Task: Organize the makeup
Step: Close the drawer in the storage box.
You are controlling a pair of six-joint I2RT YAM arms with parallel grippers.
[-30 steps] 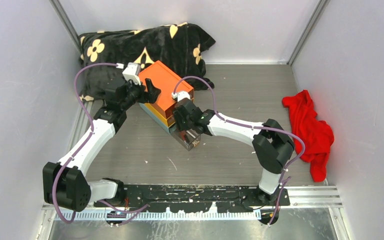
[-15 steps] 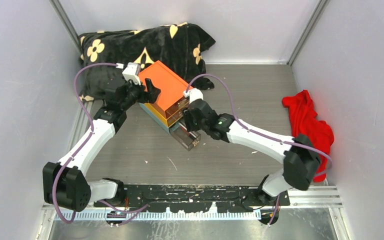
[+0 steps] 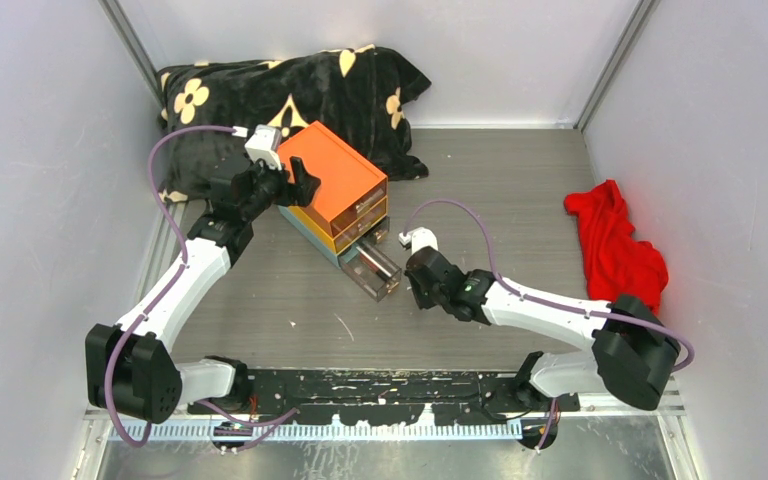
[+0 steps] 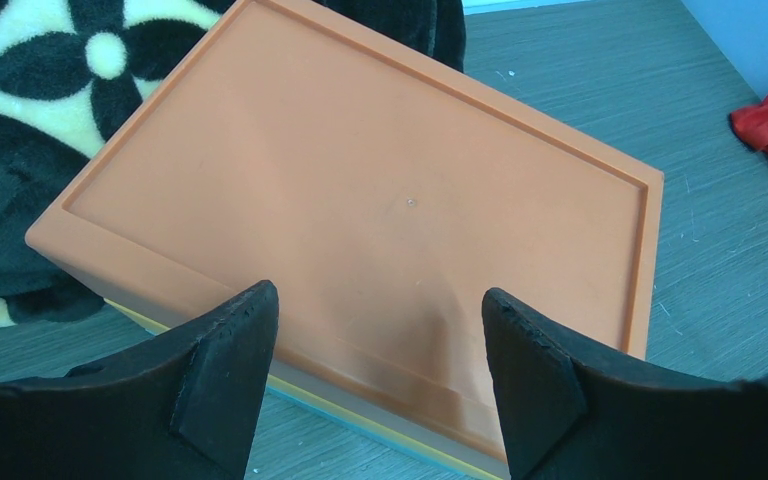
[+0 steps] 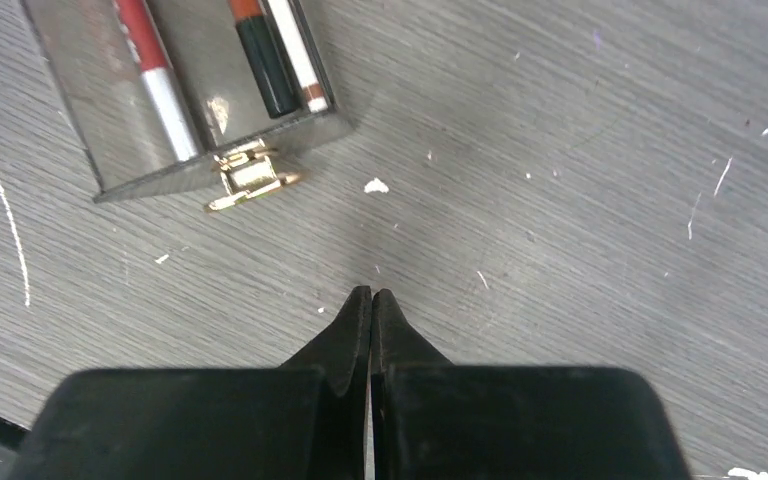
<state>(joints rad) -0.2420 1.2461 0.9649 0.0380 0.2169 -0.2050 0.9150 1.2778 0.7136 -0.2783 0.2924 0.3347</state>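
The orange box [image 3: 332, 185] has its bottom clear drawer [image 3: 374, 271] pulled out. In the right wrist view the drawer [image 5: 110, 120] holds slim pencils: a red and white one [image 5: 155, 75], a dark one [image 5: 263, 60] and a white one with a brown tip [image 5: 297, 55]. My right gripper [image 5: 371, 296] is shut and empty over bare table, just short of the drawer's gold handle [image 5: 250, 180]. It also shows in the top view [image 3: 418, 292]. My left gripper [image 4: 375, 335] is open and empty over the near edge of the box lid [image 4: 360, 170]. It also shows in the top view [image 3: 298, 185]. Brushes and the pink palette are out of view.
A black blanket with cream flowers [image 3: 280, 90] lies bunched at the back left, behind the box. A red cloth [image 3: 620, 255] lies at the right by the wall. Grey walls close in the table [image 3: 500, 180] on three sides.
My right arm has drawn back from the open drawer toward the front right, gripper shut. The drawer stays pulled out. My left arm has not moved.
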